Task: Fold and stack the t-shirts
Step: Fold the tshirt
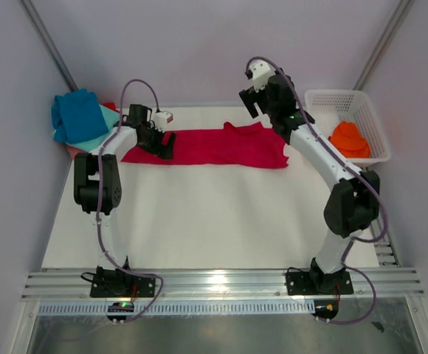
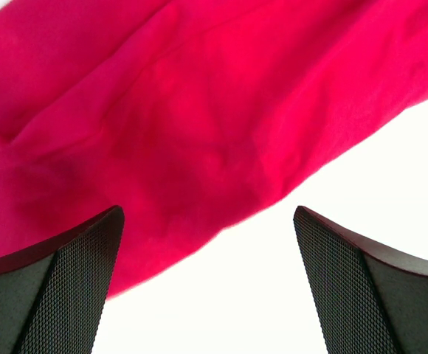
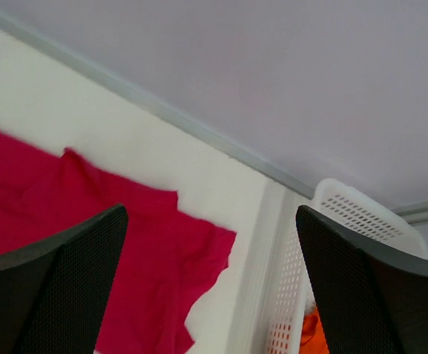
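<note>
We find the crimson t-shirt (image 1: 214, 147) stretched along the far side of the table (image 1: 199, 221). The left gripper (image 1: 164, 143) sits low over its left end and the right gripper (image 1: 251, 99) high above its right; both are spread and empty. We judge the cloth light and limp, best pinched at its edges.

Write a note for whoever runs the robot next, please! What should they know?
Grippers: the left gripper is open, low over the crimson t-shirt at its left end. The right gripper is open, raised above its right end. Both are empty.
Things: the crimson one lies in a long strip across the far table.
Done: the blue t-shirt sits on the teal t-shirt, far left.
Left: fold and stack the crimson one, then the orange t-shirt in the white basket.
</note>
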Controlling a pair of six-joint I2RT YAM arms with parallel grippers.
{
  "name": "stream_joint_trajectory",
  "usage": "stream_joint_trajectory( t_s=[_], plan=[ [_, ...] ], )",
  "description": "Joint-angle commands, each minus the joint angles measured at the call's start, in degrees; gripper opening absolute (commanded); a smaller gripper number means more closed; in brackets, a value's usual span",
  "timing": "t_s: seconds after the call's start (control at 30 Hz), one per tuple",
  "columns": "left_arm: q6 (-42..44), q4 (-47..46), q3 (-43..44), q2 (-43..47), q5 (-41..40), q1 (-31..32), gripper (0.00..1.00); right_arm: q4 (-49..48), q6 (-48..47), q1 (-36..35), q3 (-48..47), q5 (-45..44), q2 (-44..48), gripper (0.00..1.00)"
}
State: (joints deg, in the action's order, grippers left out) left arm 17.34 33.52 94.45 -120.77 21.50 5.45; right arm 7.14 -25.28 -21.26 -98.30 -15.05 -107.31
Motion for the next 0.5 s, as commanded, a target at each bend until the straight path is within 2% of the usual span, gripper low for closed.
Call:
stream_joint_trajectory(
  t_s=[0.0, 0.07, 0.27, 0.47],
  plan=[
    [1.9, -6.4, -4.8, 7.3, -5.1, 1.3, 0.99, 10.0, 2.0, -0.2, 11.8, 16.6, 10.0, 0.99],
    [1.6, -6.9, -6.2, 8.4, -6.4, 1.2, 0.99, 9.9, -2.0, -0.2, 20.7, 21.1, 13.1, 1.0],
    [1.8, -8.0, -8.4, 9.8, -8.0, 1.2, 0.99, 9.7, -5.0, 0.9, 32.5, 18.8, 15.6, 0.99],
    [0.7, -11.0, -6.4, 8.3, -9.3, 1.2, 0.99, 8.3, -3.0, 2.2, 31.4, 19.0, 11.6, 0.99]
  ],
)
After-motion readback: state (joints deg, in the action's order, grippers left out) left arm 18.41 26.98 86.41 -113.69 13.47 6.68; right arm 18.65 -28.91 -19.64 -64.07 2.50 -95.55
